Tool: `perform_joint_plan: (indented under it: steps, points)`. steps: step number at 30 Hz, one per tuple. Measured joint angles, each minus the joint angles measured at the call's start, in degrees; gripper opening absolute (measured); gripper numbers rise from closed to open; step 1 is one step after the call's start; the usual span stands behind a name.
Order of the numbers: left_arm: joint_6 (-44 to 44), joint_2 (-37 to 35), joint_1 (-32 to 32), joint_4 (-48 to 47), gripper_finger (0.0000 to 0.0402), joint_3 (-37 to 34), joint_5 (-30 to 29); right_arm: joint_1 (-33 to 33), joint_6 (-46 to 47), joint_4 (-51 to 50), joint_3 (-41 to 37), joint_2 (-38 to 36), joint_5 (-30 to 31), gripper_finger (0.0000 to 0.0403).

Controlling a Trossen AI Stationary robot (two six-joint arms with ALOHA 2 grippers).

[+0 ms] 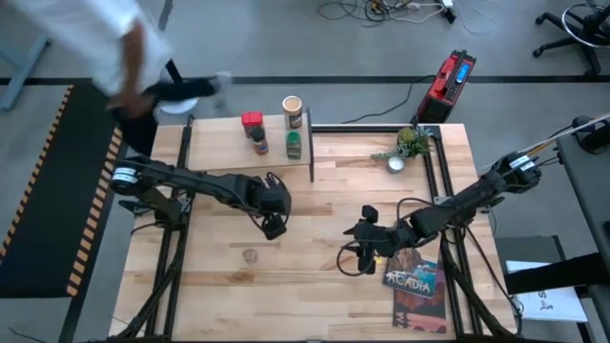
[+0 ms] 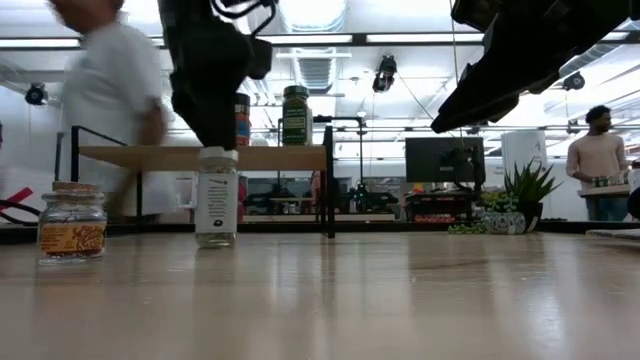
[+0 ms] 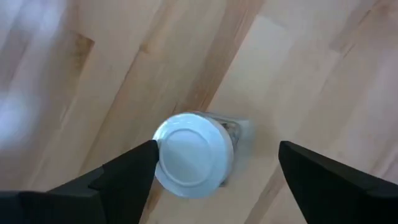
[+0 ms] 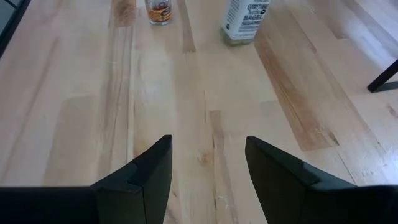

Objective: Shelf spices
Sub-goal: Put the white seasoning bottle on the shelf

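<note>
On the table (image 1: 315, 286), the left hand (image 3: 214, 165) hangs spread above the white-capped jar (image 3: 193, 154).

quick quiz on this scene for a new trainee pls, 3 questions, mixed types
1. Multiple choice: what does the left gripper hang over? A) a mug B) the white-capped jar C) a bowl
2. True or false: the right gripper holds a jar.
3. How many containers stand on the shelf in the high view?
Key: 1 B; 2 false, it is open and empty; 3 four.
</note>
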Motion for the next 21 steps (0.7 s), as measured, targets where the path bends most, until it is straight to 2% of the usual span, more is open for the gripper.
perform_joint_plan:
  steps: [12, 14, 17, 19, 21]
  points:
    - [2.59, 1.25, 0.71, 0.1, 0.0305, -0.15, 4.03, 0.0, -0.37, -0.01, 0.0, 0.0, 0.02, 0.0181]
    - [3.52, 1.25, 0.75, -0.26, 0.0301, -0.15, 8.88, 0.0, -0.37, 0.0, 0.0, 0.0, 0.02, 0.0181]
    - [13.2, 1.25, 0.09, 0.94, 0.0295, -0.15, 17.96, 0.0, -0.35, -0.01, 0.0, 0.0, 0.02, 0.0181]
    - [21.35, 1.25, -1.19, 0.78, 0.0291, -0.15, 19.2, -0.01, -0.35, -0.01, 0.0, 0.0, 0.02, 0.0181]
    - [27.51, 1.23, -2.48, 0.58, 0.0289, -0.15, 17.64, 0.0, -0.39, -0.01, 0.0, 0.0, 0.02, 0.0181]
